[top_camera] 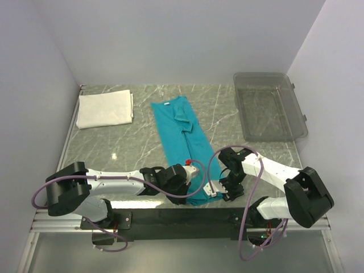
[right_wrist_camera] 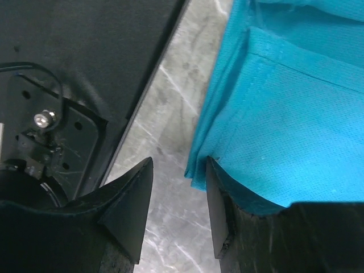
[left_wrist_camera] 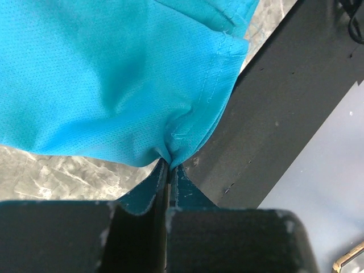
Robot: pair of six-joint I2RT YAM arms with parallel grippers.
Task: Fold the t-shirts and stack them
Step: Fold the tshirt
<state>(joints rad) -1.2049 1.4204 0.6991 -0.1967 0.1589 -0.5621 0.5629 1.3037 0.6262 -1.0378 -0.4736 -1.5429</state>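
Our left claw (left_wrist_camera: 169,166) clenches the teal t-shirt (top_camera: 181,133) at its near hem; our right claw (right_wrist_camera: 179,170) gapes, released, beside that hem. The shirt lies central on the tabletop (top_camera: 136,151), with the white folded piece (top_camera: 105,109) far left.

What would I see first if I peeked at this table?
The bright teal t-shirt jumps out, folded into a long strip down the middle of the marble table. At its near end the left gripper is shut on its hem, while the right gripper stands open beside the corner. A folded white t-shirt lies far left and a clear plastic bin far right.
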